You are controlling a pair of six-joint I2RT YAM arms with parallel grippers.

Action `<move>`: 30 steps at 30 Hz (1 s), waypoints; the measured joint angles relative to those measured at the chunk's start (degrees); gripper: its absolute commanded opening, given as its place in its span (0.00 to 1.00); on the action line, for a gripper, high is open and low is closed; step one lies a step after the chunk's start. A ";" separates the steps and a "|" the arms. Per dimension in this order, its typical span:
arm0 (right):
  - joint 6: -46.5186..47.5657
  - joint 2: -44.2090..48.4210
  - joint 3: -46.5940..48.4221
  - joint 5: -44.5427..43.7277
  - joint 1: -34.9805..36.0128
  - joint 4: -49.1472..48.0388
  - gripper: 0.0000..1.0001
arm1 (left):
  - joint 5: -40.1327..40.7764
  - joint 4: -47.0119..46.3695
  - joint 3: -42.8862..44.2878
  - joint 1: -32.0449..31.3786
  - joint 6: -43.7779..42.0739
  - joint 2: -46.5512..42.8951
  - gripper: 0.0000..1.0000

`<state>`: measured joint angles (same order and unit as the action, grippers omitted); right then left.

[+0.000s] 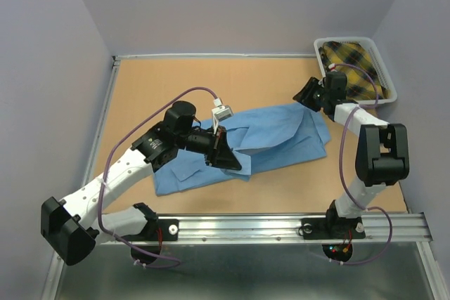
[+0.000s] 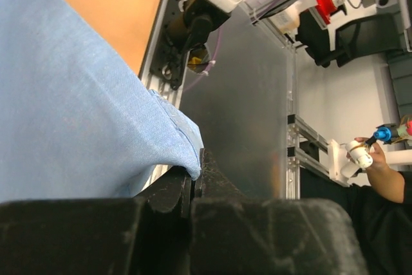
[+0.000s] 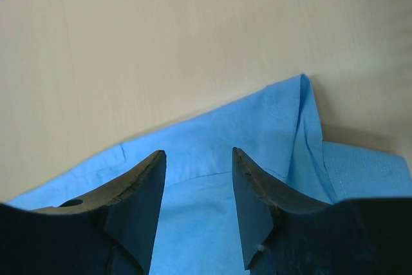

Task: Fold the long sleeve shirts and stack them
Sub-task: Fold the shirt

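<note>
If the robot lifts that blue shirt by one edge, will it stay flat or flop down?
Probably flop: the blue shirt lies in soft folds. It looks thin and light, since the left gripper pinches only its edge and it drapes. Pushed, it would likely bunch.

Legible markings: none. No text, label, brand, number or sign can be read in the top view or either wrist view.

We see a plain light blue shirt (image 1: 281,130) on a tan table (image 1: 183,79), and a yellow-and-black plaid cloth (image 1: 355,61) in a white basket (image 1: 342,39).
</note>
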<state>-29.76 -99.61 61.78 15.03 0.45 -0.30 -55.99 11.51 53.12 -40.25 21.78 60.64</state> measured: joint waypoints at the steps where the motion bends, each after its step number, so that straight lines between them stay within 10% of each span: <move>1: 0.13 0.94 0.00 -0.09 0.00 -0.04 0.52 | -0.02 -1.18 0.35 -0.72 0.83 0.46 0.00; 18: 1.07 12.90 -3.91 0.96 0.00 1.68 0.57 | 2.69 -19.41 4.02 -2.73 14.51 9.88 0.00; 30: 1.31 17.66 -9.57 0.02 0.00 2.91 0.57 | 7.69 -30.77 -1.62 18.40 28.04 9.84 0.00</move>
<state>-28.45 -81.95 52.21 15.05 0.45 2.61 -48.29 -19.27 51.51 -21.85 49.82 70.48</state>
